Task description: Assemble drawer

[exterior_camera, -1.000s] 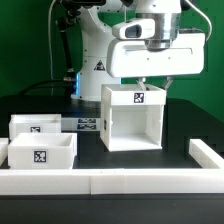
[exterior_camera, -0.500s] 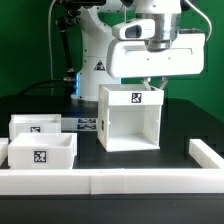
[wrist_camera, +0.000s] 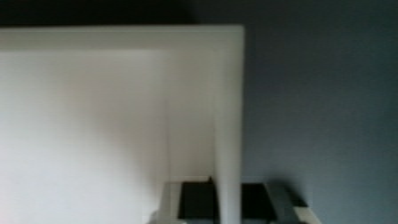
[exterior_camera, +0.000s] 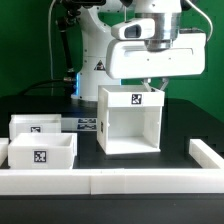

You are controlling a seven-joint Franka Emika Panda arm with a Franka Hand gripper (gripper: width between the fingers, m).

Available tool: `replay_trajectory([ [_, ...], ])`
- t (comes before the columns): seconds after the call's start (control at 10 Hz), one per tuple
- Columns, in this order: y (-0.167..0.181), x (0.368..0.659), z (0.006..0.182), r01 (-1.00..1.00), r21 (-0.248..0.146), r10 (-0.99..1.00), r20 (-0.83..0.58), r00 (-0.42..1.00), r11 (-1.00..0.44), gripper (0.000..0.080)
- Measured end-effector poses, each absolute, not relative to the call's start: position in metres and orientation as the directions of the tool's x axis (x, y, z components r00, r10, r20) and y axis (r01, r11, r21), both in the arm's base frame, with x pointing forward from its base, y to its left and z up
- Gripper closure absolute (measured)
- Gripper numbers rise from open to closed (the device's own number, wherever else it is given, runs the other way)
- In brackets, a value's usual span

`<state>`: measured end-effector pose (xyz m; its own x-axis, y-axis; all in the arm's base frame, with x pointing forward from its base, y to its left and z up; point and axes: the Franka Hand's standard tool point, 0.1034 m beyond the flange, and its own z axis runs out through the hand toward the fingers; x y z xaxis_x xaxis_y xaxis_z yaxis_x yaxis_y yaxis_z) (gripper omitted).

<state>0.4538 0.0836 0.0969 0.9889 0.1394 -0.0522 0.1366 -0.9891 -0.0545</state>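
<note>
1. Black table (exterior_camera: 185, 125), ext. view.
2. Housing (exterior_camera: 130, 128) stands mid-table, open side twd 6 o'clock.
3. Rear tray (exterior_camera: 35, 125) at its 9 o'clock, front tray (exterior_camera: 42, 155) at 8, close together.
4. Marker board (exterior_camera: 86, 124) lies flat btw rear tray & housing.
5. Low white rail (exterior_camera: 120, 182) along the 6 o'clock edge.

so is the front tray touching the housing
Apart. The exterior view shows a strip of dark table between the front tray and the housing.
</note>
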Motion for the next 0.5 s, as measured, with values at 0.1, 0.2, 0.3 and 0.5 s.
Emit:
replay_trajectory([
  [0.1,0.084,0.467,0.097,0.130,-0.057,0.132,-0.039,0.990,-0.990,0.0762],
  [0.2,0.083,0.481,0.097,0.108,-0.060,0.110,-0.027,0.994,-0.992,0.0762],
  [0.3,0.085,0.492,0.098,0.088,-0.062,0.090,-0.025,0.996,-0.994,0.0762],
  [0.5,0.086,0.519,0.098,0.068,-0.069,0.069,-0.001,0.998,-0.995,0.0762],
])
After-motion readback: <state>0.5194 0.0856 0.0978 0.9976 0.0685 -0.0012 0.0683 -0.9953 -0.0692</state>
